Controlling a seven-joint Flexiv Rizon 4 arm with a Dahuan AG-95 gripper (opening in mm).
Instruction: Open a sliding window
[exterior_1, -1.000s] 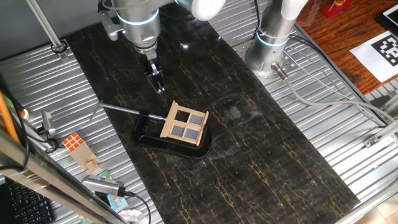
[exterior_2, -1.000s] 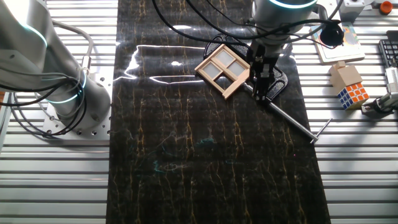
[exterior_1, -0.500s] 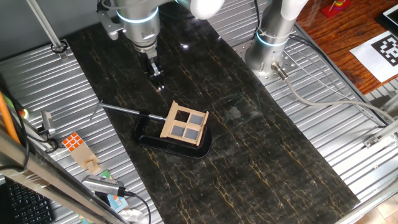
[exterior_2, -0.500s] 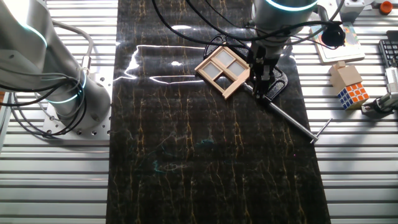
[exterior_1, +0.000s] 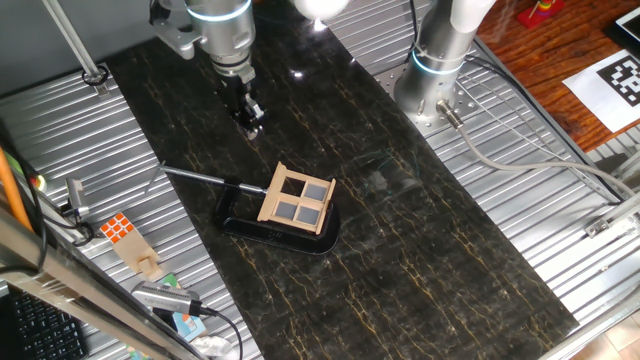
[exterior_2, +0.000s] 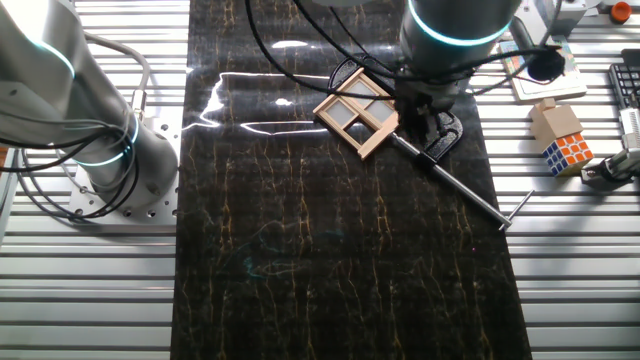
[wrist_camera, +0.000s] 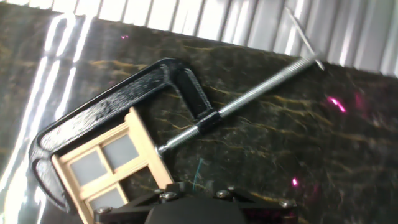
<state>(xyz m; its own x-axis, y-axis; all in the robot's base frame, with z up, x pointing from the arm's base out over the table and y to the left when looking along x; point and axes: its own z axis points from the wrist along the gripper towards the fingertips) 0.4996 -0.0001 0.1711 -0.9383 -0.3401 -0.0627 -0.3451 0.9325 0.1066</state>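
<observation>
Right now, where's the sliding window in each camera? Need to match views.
One fixed view: the sliding window sits just left of centre, tilted in the black C-clamp.
The other fixed view: upper middle, left of the gripper.
Hand view: bottom left, inside the clamp's arc.
Shared landmark: the clamp's silver screw rod.

Sliding window (exterior_1: 296, 197): light matt wood frame, grey panes. Clamp (wrist_camera: 112, 99): glossy black metal, shiny threaded steel screw (wrist_camera: 249, 99). Desk (exterior_1: 440, 250): glossy dark marble-look top.
</observation>
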